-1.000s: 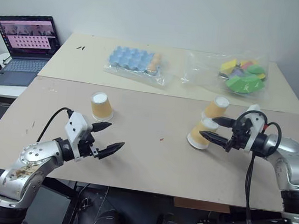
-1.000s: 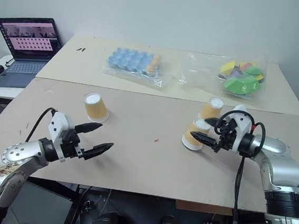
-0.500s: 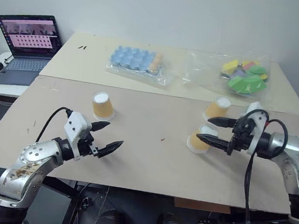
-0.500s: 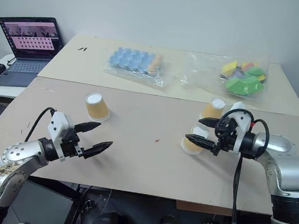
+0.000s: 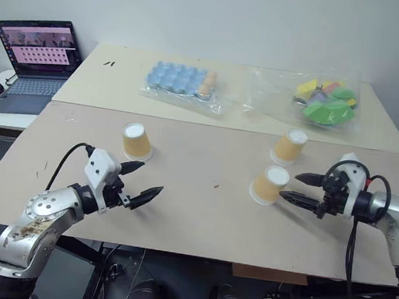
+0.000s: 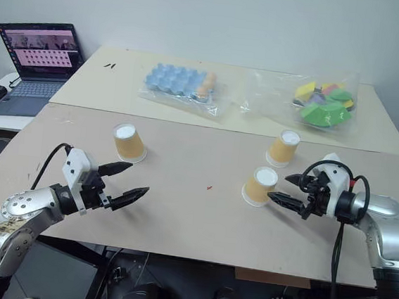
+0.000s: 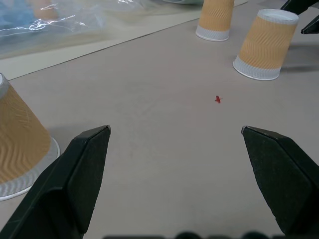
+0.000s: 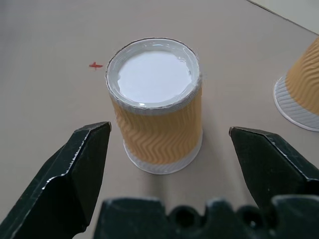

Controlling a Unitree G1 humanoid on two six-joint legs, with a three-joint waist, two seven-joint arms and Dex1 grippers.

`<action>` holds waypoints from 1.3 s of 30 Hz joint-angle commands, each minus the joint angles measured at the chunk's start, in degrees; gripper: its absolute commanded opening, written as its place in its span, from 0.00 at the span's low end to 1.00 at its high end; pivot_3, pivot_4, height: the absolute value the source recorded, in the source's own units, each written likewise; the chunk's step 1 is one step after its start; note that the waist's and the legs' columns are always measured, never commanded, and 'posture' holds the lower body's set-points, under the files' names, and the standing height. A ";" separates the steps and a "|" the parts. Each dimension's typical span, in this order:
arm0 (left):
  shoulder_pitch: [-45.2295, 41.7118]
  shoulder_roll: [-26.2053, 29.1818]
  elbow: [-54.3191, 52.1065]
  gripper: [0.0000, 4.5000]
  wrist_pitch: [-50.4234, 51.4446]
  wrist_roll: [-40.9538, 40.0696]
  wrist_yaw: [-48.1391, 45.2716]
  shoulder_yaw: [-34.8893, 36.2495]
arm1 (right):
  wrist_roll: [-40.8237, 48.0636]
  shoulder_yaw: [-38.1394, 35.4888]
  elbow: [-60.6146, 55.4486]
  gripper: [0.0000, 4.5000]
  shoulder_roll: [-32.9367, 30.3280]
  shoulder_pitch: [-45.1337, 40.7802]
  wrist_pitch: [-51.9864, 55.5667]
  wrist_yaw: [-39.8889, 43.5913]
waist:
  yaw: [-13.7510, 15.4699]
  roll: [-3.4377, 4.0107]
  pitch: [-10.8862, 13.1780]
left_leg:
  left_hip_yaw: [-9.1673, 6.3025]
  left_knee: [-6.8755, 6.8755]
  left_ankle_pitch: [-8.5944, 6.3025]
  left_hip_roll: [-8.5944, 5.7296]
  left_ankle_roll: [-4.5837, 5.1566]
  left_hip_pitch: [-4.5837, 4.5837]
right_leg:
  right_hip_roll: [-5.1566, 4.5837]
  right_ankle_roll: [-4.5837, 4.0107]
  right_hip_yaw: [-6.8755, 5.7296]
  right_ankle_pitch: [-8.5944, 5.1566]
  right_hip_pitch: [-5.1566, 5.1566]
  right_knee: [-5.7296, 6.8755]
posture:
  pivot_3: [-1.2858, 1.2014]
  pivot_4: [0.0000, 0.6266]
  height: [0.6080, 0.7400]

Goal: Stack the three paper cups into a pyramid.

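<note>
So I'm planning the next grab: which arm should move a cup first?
Right. Its open gripper faces the near cup, beside the far cup. The left gripper sits further from its cup.

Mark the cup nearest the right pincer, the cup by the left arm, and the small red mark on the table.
Nearest cup (image 8: 158,130): right wrist view, tan side wall.
Left-side cup (image 5: 136,142): left eye view, side wall.
Red mark (image 7: 218,99): left wrist view, its centre.
</note>
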 commanded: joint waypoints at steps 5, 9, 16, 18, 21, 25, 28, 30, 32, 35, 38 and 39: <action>0.24 0.14 -3.09 1.00 1.15 -0.66 1.43 2.13 | -1.17 2.83 1.72 0.99 5.16 -7.19 -1.74 -1.99 | -0.03 0.00 0.00 | 0.00 0.00 0.00 0.00 0.00 -0.02 | 0.00 0.00 0.00 0.00 -0.02 0.00 | 0.52 0.24 0.95; 0.21 0.09 -3.47 1.00 1.41 -0.49 1.82 2.02 | -1.61 2.75 3.90 0.99 6.42 -9.76 -2.38 -2.42 | 0.25 0.00 0.00 | 0.00 -0.01 0.00 -0.01 0.00 -0.02 | 0.00 0.00 -0.02 0.00 -0.02 -0.01 | 0.52 0.24 0.95; 0.50 0.13 -3.63 1.00 1.77 -0.45 2.02 2.40 | -1.84 2.42 4.99 0.99 6.03 -10.22 -2.73 -1.87 | 0.29 0.00 0.00 | -0.01 -0.01 0.00 -0.02 0.00 -0.07 | 0.00 0.00 -0.05 0.00 -0.04 -0.02 | 0.52 0.24 0.95; 0.51 0.18 -3.61 1.00 1.80 -0.36 2.05 2.38 | -1.91 2.42 5.03 0.88 5.97 -10.12 -2.87 -1.82 | 0.28 0.00 0.00 | 0.00 0.00 0.00 -0.02 0.00 -0.07 | 0.00 0.00 -0.04 0.00 -0.04 -0.02 | 0.52 0.24 0.95; 0.39 0.22 -3.45 1.00 1.80 -0.25 2.08 2.35 | -2.06 2.37 4.86 0.67 5.89 -9.72 -3.00 -1.90 | 0.27 0.00 0.00 | 0.00 0.00 0.00 -0.02 0.00 -0.07 | 0.00 0.00 -0.04 0.00 -0.04 -0.02 | 0.52 0.24 0.95; 0.18 0.24 -3.38 1.00 1.92 -0.23 2.17 2.28 | -2.12 2.16 4.82 0.61 6.08 -9.61 -3.08 -2.18 | 0.26 0.00 0.00 | -0.01 0.00 0.00 -0.02 0.00 -0.07 | 0.00 0.00 -0.04 0.00 -0.04 -0.02 | 0.52 0.24 0.95; 0.12 0.31 -3.10 1.00 1.99 -0.15 2.10 2.17 | -2.21 2.76 3.68 0.61 6.94 -11.69 -3.13 -2.98 | 0.24 0.00 0.00 | 0.00 0.00 0.00 -0.02 0.00 -0.07 | 0.00 0.00 -0.04 0.00 -0.04 -0.02 | 0.52 0.24 0.95; 0.12 0.33 -3.06 1.00 2.08 -0.18 2.07 2.14 | -1.70 3.89 2.43 0.61 8.02 -14.01 -2.39 -2.86 | 0.17 0.00 0.00 | 0.00 0.00 0.00 -0.02 0.00 -0.07 | 0.00 0.00 -0.04 0.00 -0.05 -0.01 | 0.52 0.24 0.95; 0.01 0.33 -2.81 1.00 2.10 -0.09 1.94 1.91 | -1.49 7.93 1.19 0.61 11.89 -19.29 -1.25 -1.88 | -0.53 0.01 0.00 | 0.01 0.00 0.00 -0.01 -0.01 -0.07 | 0.00 0.00 -0.02 0.00 -0.08 0.02 | 0.52 0.24 0.95; -0.25 0.24 -2.46 1.00 1.92 0.25 1.92 1.65 | -2.92 13.84 2.49 0.61 16.96 -24.80 -1.49 0.53 | -1.43 0.01 0.00 | 0.05 -0.03 0.06 0.07 -0.10 -0.02 | 0.07 -0.02 0.05 0.01 -0.12 0.10 | 0.52 0.24 0.95; -0.34 0.10 -2.54 1.00 2.05 0.20 2.11 1.84 | -5.90 19.33 6.25 0.61 21.06 -28.30 -3.90 2.98 | -1.30 0.01 0.00 | 0.04 -0.09 0.08 0.11 -0.15 0.02 | 0.12 -0.04 0.00 -0.01 -0.12 0.10 | 0.52 0.24 0.95; -0.34 0.07 -2.59 1.00 2.08 0.19 2.13 1.89 | -6.78 20.45 7.22 0.61 21.78 -28.92 -4.69 3.53 | -1.05 0.01 0.00 | 0.04 -0.10 0.08 0.11 -0.15 0.00 | 0.12 -0.04 -0.03 -0.01 -0.12 0.08 | 0.52 0.24 0.95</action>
